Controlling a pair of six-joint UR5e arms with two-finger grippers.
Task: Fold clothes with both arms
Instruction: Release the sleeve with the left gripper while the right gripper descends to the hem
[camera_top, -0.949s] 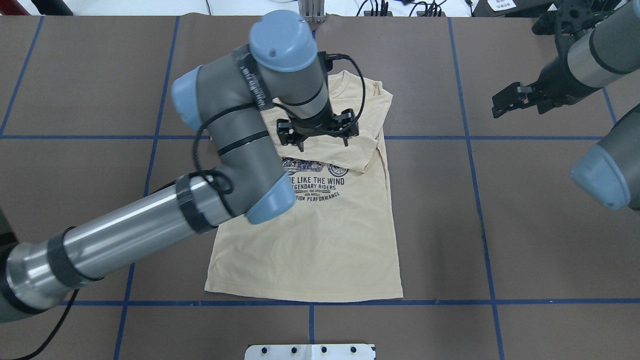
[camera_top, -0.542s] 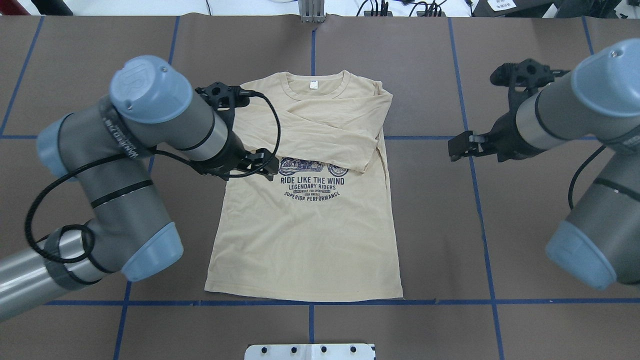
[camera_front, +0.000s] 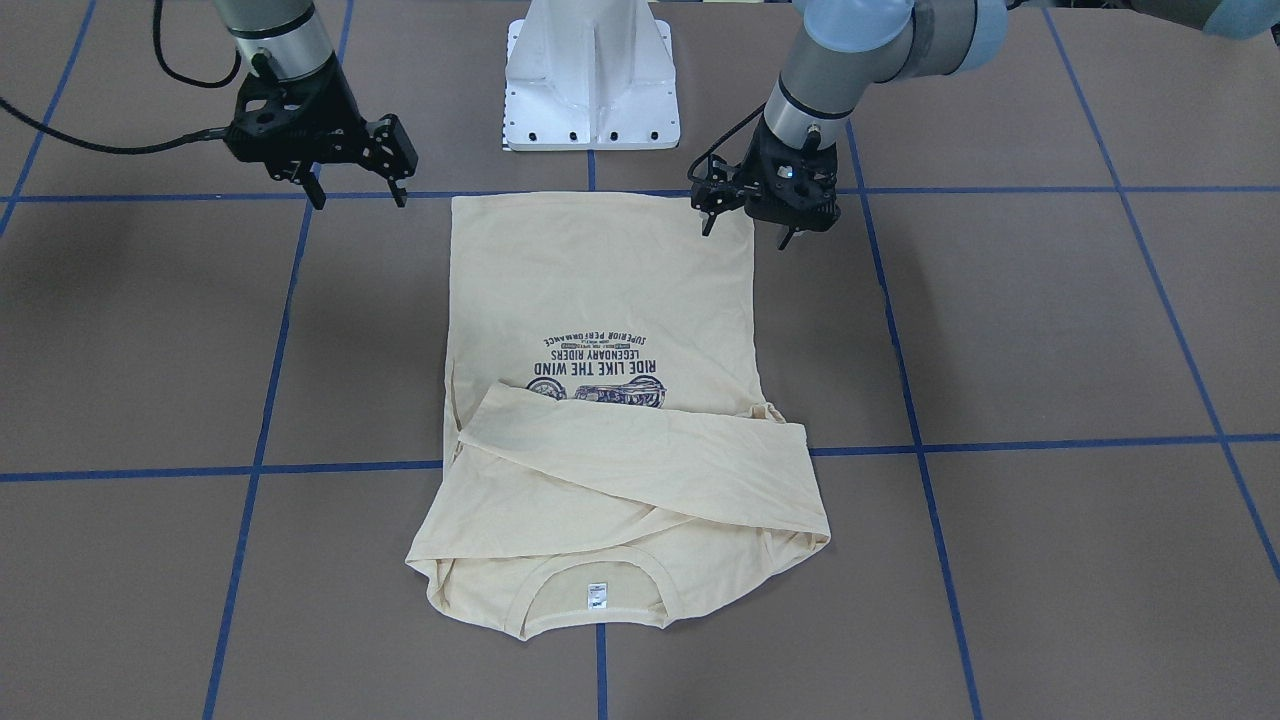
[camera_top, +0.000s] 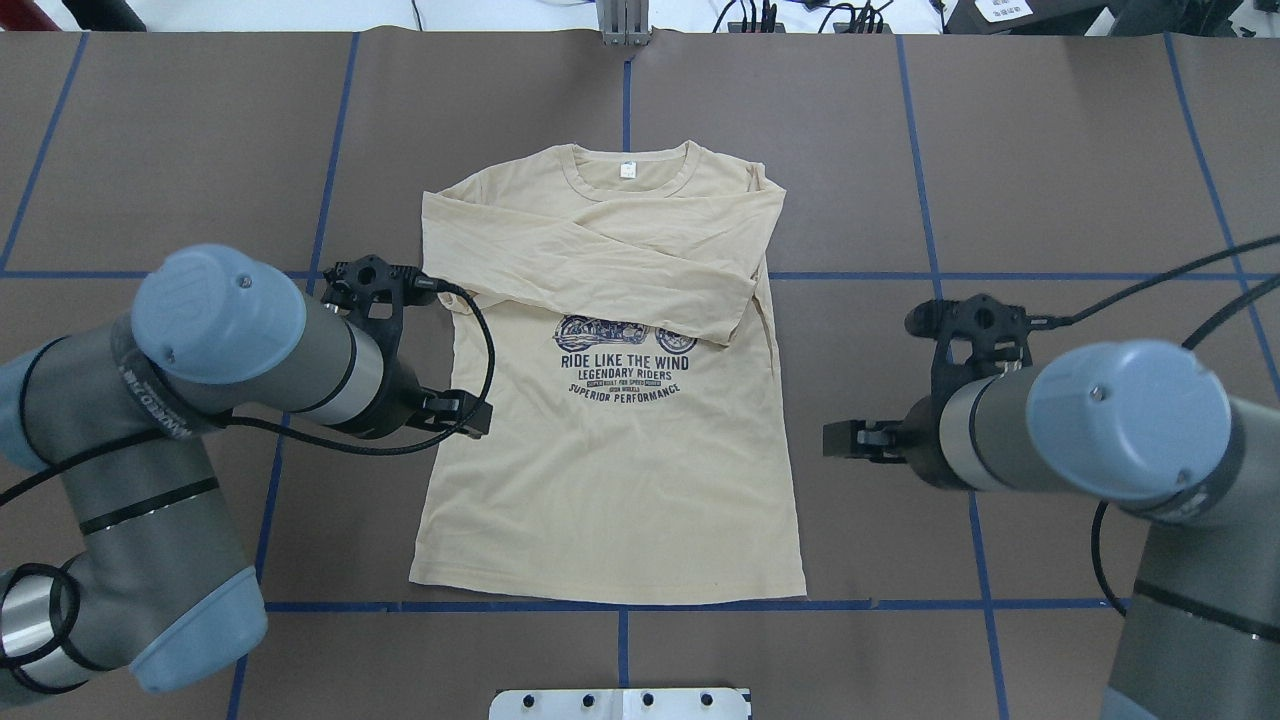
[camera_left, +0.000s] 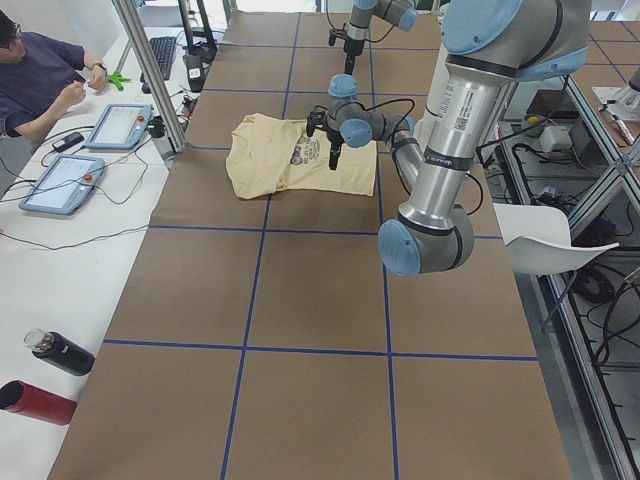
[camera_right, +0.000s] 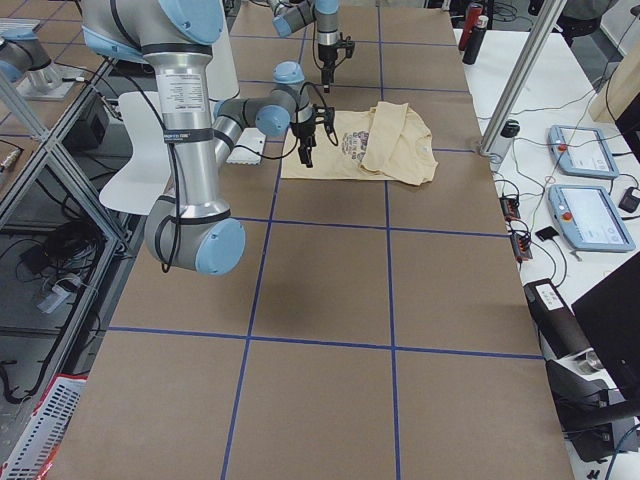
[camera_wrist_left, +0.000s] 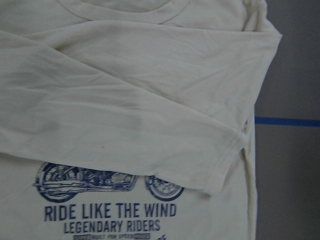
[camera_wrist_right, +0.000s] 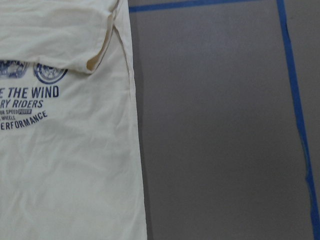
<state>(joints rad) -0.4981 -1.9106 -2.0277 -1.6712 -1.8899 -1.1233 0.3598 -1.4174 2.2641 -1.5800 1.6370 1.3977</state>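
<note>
Hovering spread wide at upper frame, left gripper (camera_front: 745, 228) and right gripper (camera_front: 358, 192) could snag one T-shirt (camera_front: 600, 290) layer, shifting folded sleeves (camera_front: 650, 455).

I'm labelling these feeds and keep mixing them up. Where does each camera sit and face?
Front-facing: across the table, steeply down on the T-shirt; pedestal at top, left gripper view-right, right gripper view-left.
Overhead: behind the robot, looking down; left arm at left, right arm at right.
Exterior left: table's end; left arm near, large.
Exterior right: opposite end; right arm near.
Left wrist: down onto folded sleeve and print; no robot parts.
Right wrist: down onto T-shirt's edge and table; likewise none.
Shared: both wrist views show the print.
</note>
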